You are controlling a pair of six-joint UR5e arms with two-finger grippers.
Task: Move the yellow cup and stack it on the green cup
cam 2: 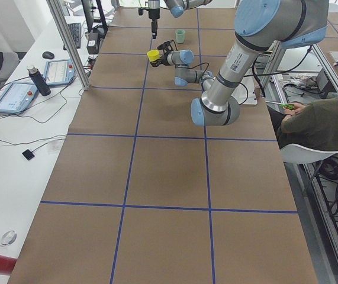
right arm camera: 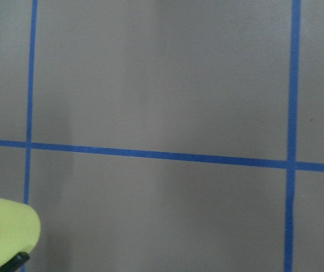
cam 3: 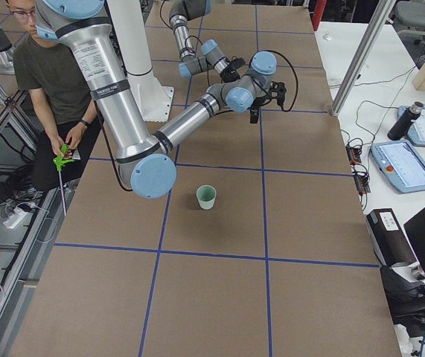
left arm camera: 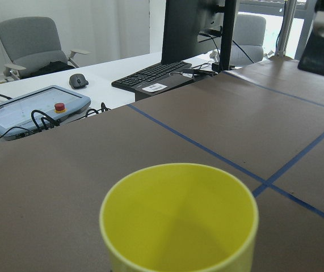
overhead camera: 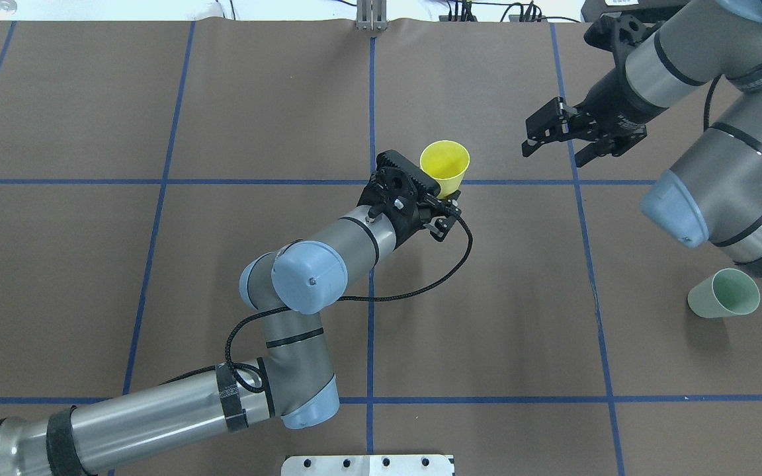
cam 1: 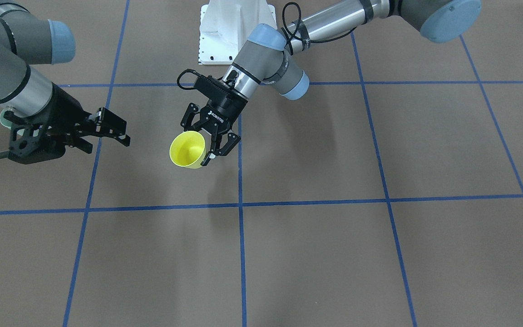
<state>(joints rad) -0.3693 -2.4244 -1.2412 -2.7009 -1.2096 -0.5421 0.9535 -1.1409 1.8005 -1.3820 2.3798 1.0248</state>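
Left end effector (overhead camera: 437, 198) clamps the yellow cup (overhead camera: 444, 160), its axis tilted, mouth up and away from the robot. Right end effector (overhead camera: 556, 149) gapes. Brown, blue-gridded worktop (overhead camera: 487, 297); office chair (left arm camera: 31, 45) beyond.

1 yellow cup (overhead camera: 445, 165), 1 green cup (overhead camera: 725, 294)

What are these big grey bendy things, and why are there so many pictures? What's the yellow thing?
They are two robot arms, each ending in a two-finger gripper. The six pictures show one moment: one from above behind the robot, one facing it, one from each table end, one from each wrist. The left gripper is shut on a small bright yellow plastic cup, held over the brown table with blue tape lines. The right gripper is open and empty. A small pale green plastic cup stands on the table near the right arm. The yellow cup is meant to be stacked on it.
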